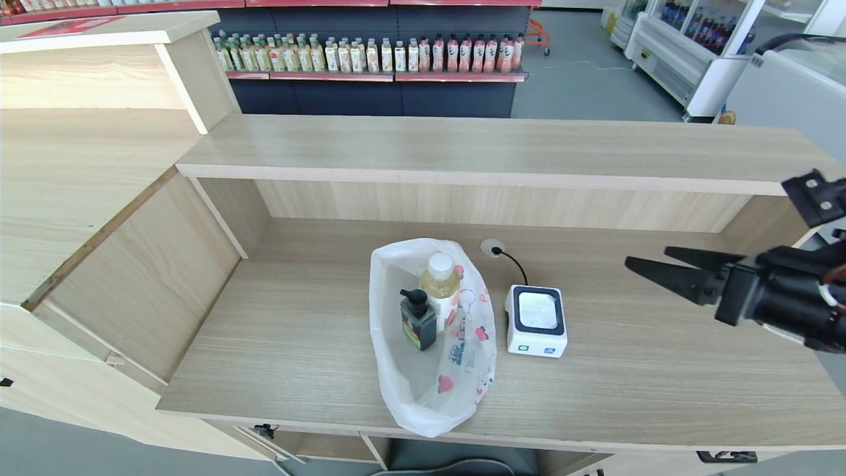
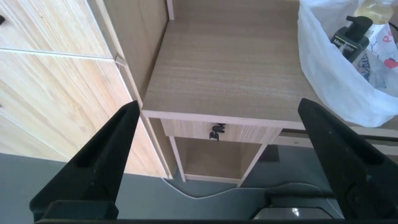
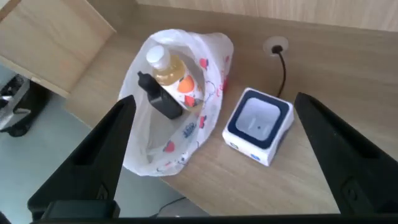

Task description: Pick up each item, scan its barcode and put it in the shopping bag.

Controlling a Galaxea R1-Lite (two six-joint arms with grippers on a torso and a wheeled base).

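Note:
A white shopping bag (image 1: pixel 423 370) with red prints lies open on the wooden counter (image 1: pixel 661 370). Inside it stand a dark pump bottle (image 1: pixel 418 320) and a bottle of yellow drink with a white cap (image 1: pixel 441 281). Right of the bag sits the white barcode scanner (image 1: pixel 537 320), its cable running to a hole in the counter. My right gripper (image 1: pixel 654 264) hovers open and empty above the counter, right of the scanner. My left gripper (image 2: pixel 217 162) is open and empty off the counter's front left corner; bag (image 2: pixel 339 74) and pump bottle (image 2: pixel 351 40) lie beyond it. The right wrist view looks down on bag (image 3: pixel 199 130), bottles and scanner (image 3: pixel 258 124).
A raised wooden ledge (image 1: pixel 496 149) runs along the back of the counter, and a side panel (image 1: pixel 152 277) walls its left end. Store shelves with bottles (image 1: pixel 370 56) and coolers (image 1: pixel 694 46) stand far behind. A drawer lock (image 2: pixel 216 132) sits under the counter's front edge.

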